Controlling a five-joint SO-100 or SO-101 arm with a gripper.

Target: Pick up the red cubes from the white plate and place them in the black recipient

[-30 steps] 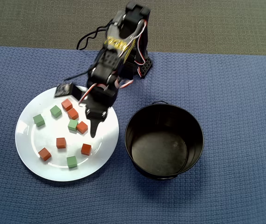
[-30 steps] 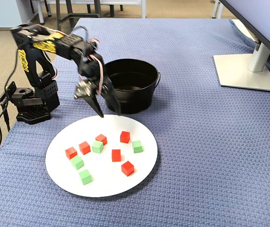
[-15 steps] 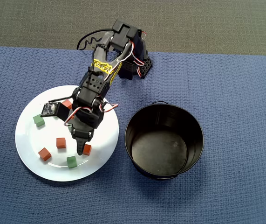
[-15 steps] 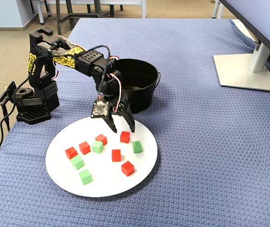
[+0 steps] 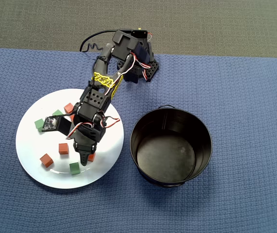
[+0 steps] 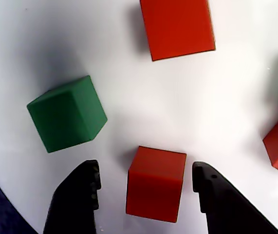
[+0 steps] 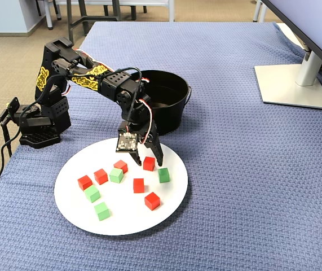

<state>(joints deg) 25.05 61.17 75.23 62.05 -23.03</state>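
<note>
In the overhead view, you see the arm reaching over the white plate (image 5: 31, 145) on the blue-covered desk (image 5: 245, 97), with the jaws (image 5: 84, 158) low over the plate's edge nearest the black pot (image 5: 171, 147), which stands empty just beside the plate. The target red cube (image 5: 91, 156) shows only partly past the jaw tip; other red cubes and green cubes (image 5: 74, 168) lie scattered on the plate. In the wrist view, the jaws (image 6: 146, 183) are open wider than the cube, one finger on each side of the target red cube (image 6: 156, 183) with a clear gap on both sides; nothing is held. A green cube (image 6: 66, 113) lies close to the left finger, so keep that finger clear of it. In the fixed view, the jaws (image 7: 149, 158) point steeply down at the red cube (image 7: 149, 164) near the pot side of the plate. Judge the cube to be light, rigid and matte, so it should grip well; the glossy plate may let it slide if nudged. Close on two opposite flat faces, squared to the fingers, not across corners.
</note>
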